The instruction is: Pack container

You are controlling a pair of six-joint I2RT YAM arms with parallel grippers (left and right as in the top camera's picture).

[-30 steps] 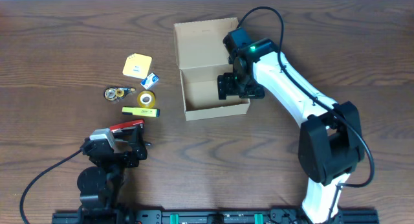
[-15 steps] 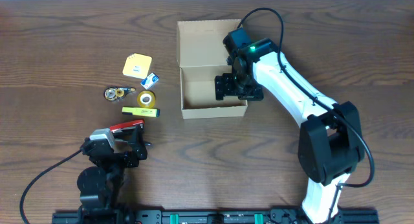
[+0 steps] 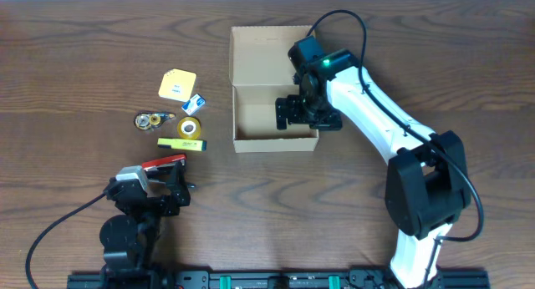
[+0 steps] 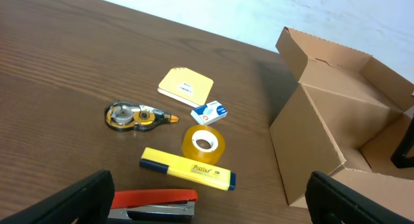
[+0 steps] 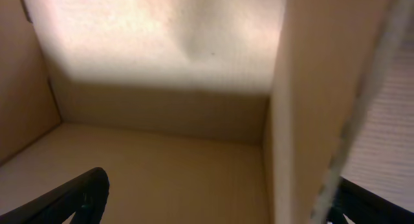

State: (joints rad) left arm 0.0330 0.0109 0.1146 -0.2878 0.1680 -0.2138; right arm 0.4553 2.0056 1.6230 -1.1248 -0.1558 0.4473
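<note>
The container is a tan cardboard box, lid flap folded back, in the middle of the table; it also shows at the right of the left wrist view. My right gripper is open and straddles its right wall, one finger inside and one outside. My left gripper rests open near the front left, nothing in it. A red stapler lies just ahead of its fingers.
Left of the box lie a yellow highlighter, a yellow tape roll, a correction tape dispenser, a small blue-and-white box and a yellow sticky-note pad. The box interior appears bare.
The box has shifted and squared up from its slight tilt. My right gripper's jaws have widened around the wall. The left arm has not moved.
</note>
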